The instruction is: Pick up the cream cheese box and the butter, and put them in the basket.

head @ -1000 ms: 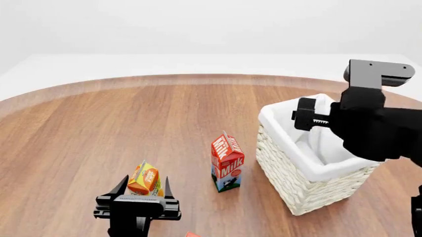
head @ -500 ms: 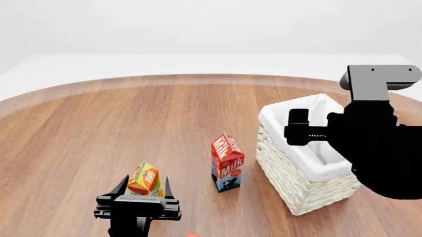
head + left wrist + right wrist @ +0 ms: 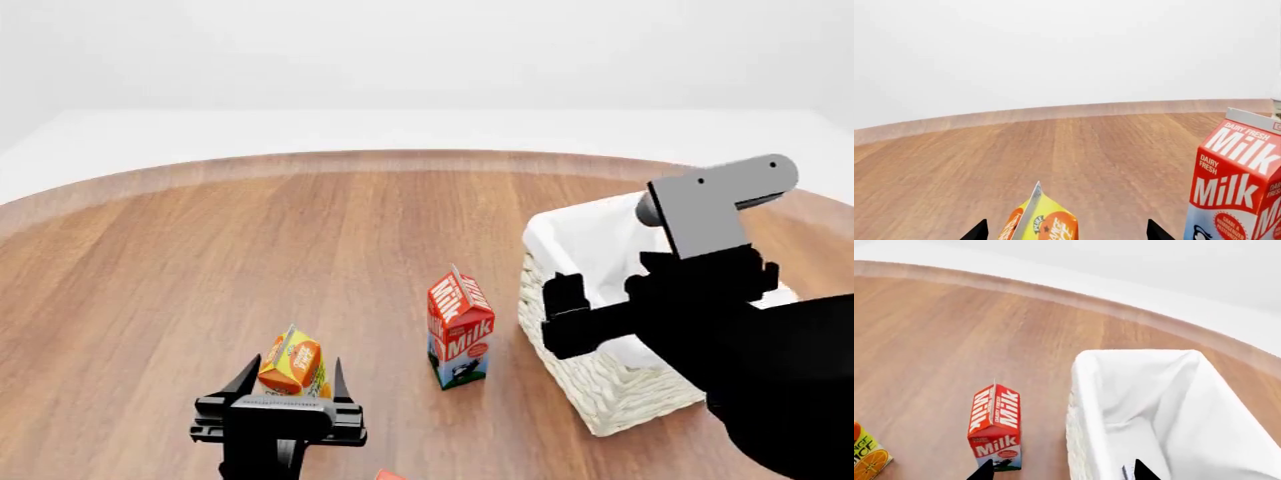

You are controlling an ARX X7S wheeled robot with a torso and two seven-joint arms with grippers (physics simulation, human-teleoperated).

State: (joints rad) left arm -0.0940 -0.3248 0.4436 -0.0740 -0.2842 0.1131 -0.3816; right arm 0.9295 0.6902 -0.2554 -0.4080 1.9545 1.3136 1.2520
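Standing upright on the round wooden surface point(image 3: 200, 260), the milk carton point(image 3: 461, 330) is sitting just beside the basket point(image 3: 587, 380), on the side toward the robot's left. The basket is resting at the right part of the surface, and its white liner point(image 3: 1141, 390) is folding over the woven rim; from the right wrist view the inside is looking white, with a small dark-and-white patterned piece of something showing by the right fingertip. The right tool point(image 3: 567, 310) is hanging over the near left corner of the basket, with the dark arm behind it covering much of the basket in the head view. Its two fingertips point(image 3: 983, 471) are appearing well apart at the edge of the right wrist view, one toward the milk carton and one over the liner, so this tool is spread wide and is gripping nothing. The left tool point(image 3: 286, 385) is waiting low at the near side of the surface, its fingers spread too, with the juice carton point(image 3: 294, 365) standing between them or just beyond; I cannot tell whether they are touching. A small red corner point(image 3: 387, 475) is peeking at the bottom edge of the head view; what it is I cannot tell. The cream cheese box and the butter are not showing clearly in any view.
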